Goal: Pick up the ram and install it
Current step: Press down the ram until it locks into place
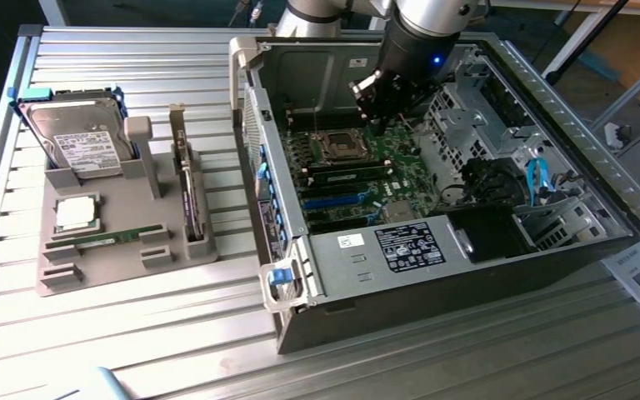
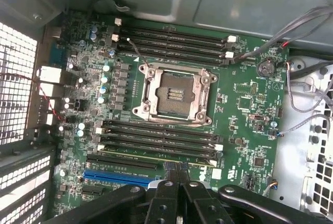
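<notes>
Nearest us, the claw [image 2: 177, 182] is shut tight, fingers pressed together, and we see no stick between them. It hangs inside the PC case [image 1: 247, 75], well above the motherboard [image 2: 244, 94]. Its tips are well above the mem slots [image 2: 156, 143] that run alongside the empty CPU socket [image 2: 174, 94]. The slot closest to the tips shows a pale edge along its length. We can't tell if that's a seated module or only the slot itself.

Further out, outside the case on the exterior view's left, a grey tray [image 1: 120, 187] sits on the worktop [image 1: 131, 333]. The ram [image 1: 109, 240] stands on its long edge there, a thin green stick, well apart from the claw. On the same tray are the silver processor [image 1: 76, 212], the hard drive [image 1: 76, 137] and an upright expansion card [image 1: 190, 200].

Our read: the pick-up isn't done, since the ram is outside the case and the claw is empty inside it. The claw looks to be positioned at, or checking, the install spot. A grasp would need the jaws opened and set across the stick's flat sides. Seating it then needs the notch matched to the slot, the latches open and a straight push down.
</notes>
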You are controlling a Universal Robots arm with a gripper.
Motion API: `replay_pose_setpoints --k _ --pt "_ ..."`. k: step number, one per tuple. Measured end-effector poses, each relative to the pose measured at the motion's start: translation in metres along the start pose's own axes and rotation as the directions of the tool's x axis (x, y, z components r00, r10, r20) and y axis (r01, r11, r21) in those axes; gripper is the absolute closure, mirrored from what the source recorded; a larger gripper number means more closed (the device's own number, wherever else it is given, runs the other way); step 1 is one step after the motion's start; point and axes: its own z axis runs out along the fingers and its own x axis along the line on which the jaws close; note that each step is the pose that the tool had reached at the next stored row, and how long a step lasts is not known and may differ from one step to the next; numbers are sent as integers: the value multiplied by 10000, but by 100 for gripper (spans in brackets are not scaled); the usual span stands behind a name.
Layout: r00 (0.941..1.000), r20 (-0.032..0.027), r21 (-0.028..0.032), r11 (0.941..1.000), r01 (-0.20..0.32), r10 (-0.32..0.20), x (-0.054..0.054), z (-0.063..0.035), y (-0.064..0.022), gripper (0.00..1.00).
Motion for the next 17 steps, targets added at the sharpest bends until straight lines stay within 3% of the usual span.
replay_pose_setpoints --k 6,17 --pt "9957 52 24 9957 -924 924 0 0 0 90" --pt "9950 56 26 9950 -997 996 0 0 0 90"
